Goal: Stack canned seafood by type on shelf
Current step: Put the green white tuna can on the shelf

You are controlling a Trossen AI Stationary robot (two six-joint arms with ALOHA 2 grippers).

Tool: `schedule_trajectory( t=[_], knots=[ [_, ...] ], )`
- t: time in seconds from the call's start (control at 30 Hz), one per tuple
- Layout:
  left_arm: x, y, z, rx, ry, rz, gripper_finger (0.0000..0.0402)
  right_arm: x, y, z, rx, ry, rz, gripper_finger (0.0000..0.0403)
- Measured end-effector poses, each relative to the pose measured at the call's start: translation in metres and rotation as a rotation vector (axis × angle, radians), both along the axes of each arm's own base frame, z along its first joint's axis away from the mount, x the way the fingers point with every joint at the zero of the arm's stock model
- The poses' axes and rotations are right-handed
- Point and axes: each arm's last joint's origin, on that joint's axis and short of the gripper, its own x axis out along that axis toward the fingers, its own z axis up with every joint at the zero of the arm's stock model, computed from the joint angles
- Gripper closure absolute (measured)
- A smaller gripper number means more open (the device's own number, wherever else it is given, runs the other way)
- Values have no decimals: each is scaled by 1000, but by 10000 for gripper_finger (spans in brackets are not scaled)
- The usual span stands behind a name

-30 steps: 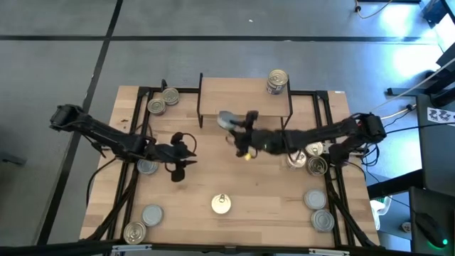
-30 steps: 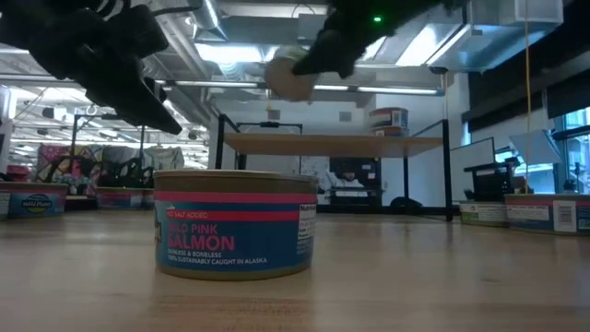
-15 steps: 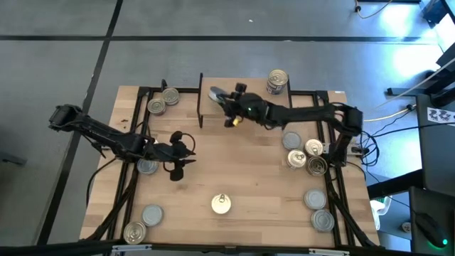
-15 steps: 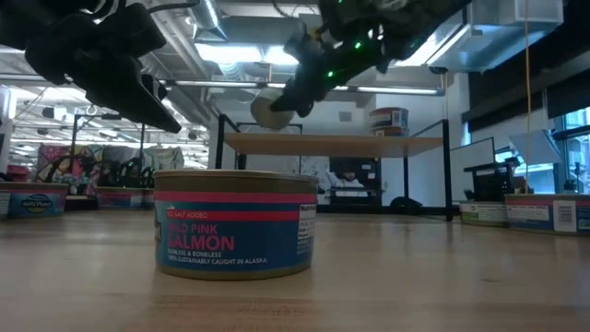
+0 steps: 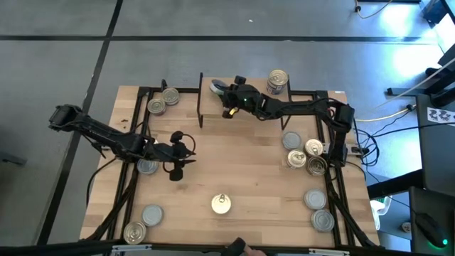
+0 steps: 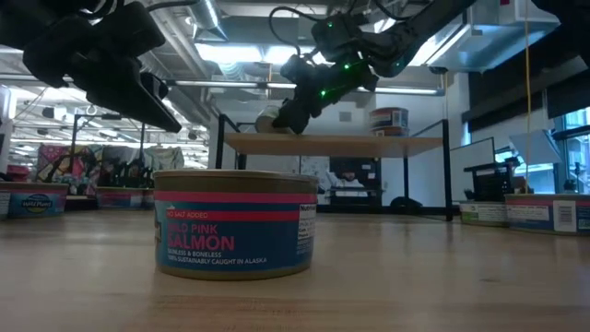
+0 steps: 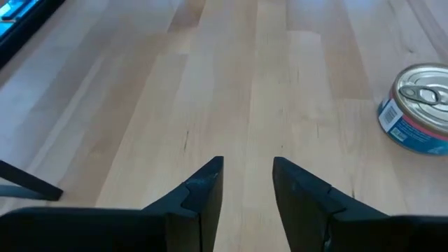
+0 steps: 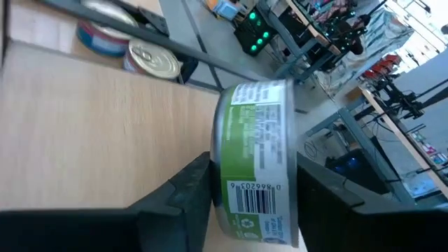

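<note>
**Green-label tin at the shelf's left end**

The room behind is a wide workshop with ceiling light strips, ducts, racks and desks beyond a grey floor marked by dark lines. The wooden table (image 5: 242, 178) fills the middle of the high view, its pale planks bordered by black rails. At its far edge stands the shelf (image 5: 249, 107), a light board on thin black legs, with a stack of two cans (image 5: 277, 82) at its right end.

The right arm stretches across the shelf; the right gripper (image 5: 222, 91) is at the shelf's left end with its fingers on either side of a green-label can (image 8: 255, 164), opening to let it go at the board's surface. The left gripper (image 5: 178, 153) hovers over bare planks left of centre, its fingers parted around nothing.

Loose cans lie about the table: two at the far left corner (image 5: 162, 101), several along the right side (image 5: 306, 153), two at the near left (image 5: 142, 222), and a pink salmon can (image 6: 235, 224) near the front middle.
</note>
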Motion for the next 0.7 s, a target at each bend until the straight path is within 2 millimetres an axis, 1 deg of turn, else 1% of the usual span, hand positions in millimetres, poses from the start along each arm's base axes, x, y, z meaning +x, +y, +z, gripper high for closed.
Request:
schedule_trajectory(
  t=[0.23,0.37,0.53,0.63,0.7],
  knots=[
    [0,0,0,11,2,-8,279,0,1,0,51,-34,5,133],
    [0,0,0,11,2,-9,279,1,3,0,84,-55,12,97],
    [0,0,0,11,3,-9,279,6,19,0,99,-55,67,83],
    [0,0,0,12,6,-9,279,4,28,8,78,-27,-10,88],
    [0,0,-1,13,9,-9,279,0,27,17,111,-6,-97,96]
  ],
)
